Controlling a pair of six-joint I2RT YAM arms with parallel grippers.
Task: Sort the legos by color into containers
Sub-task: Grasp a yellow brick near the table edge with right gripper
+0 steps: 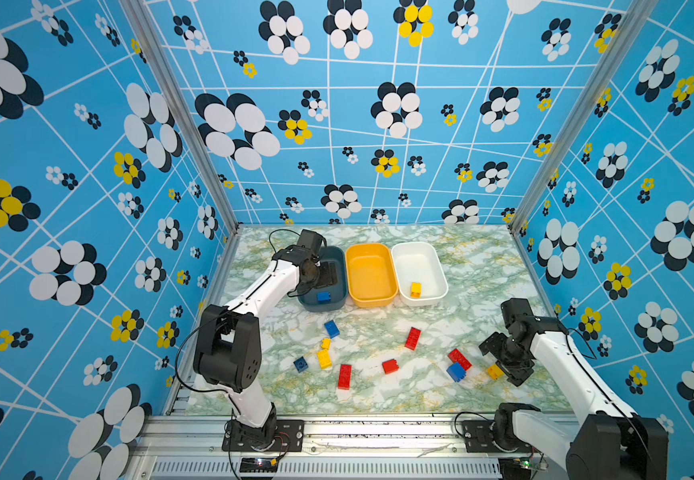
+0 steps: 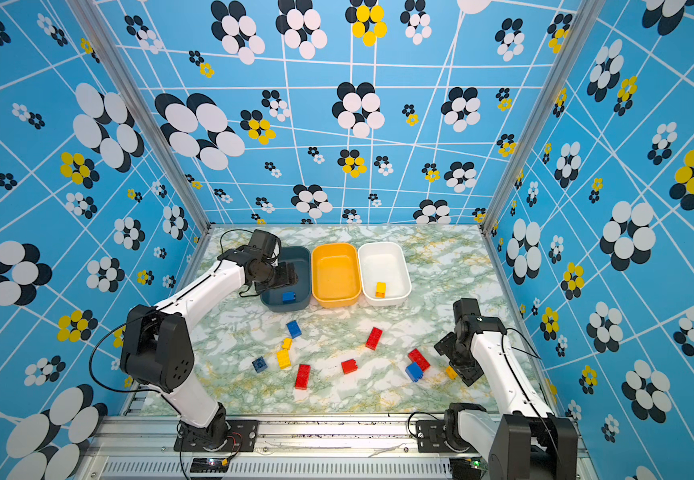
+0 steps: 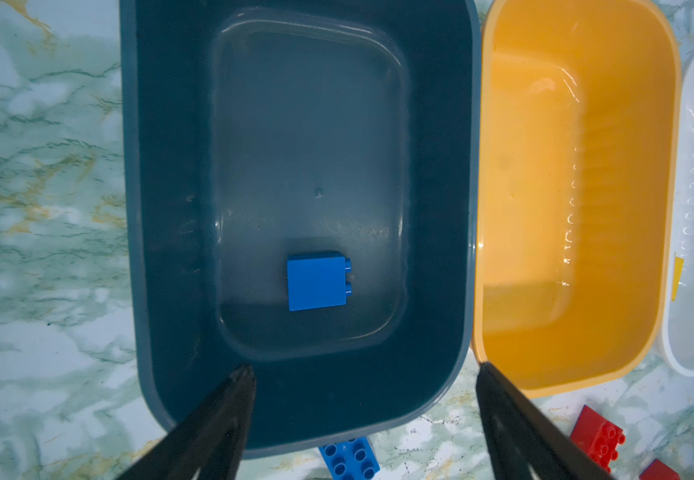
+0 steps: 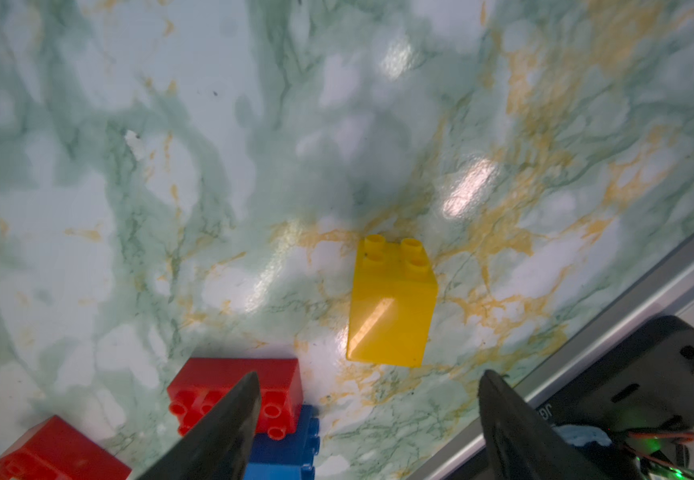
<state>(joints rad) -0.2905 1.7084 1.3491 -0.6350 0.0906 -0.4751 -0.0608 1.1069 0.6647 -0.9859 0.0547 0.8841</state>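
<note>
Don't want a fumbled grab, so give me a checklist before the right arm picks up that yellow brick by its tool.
1. Right tool open: ok.
2. Yellow brick ahead of it, not yet between the jaws: ok.
3. Red brick and blue brick apart from it: ok.
4. Left tool open and empty over the teal tub: ok.
5. White tub, holding one yellow piece, has room: ok.

The left arm [image 1: 260,289] reaches forward, left gripper [image 3: 366,368] spread wide. The right gripper [image 4: 370,374] hangs low, jaws parted.
</note>
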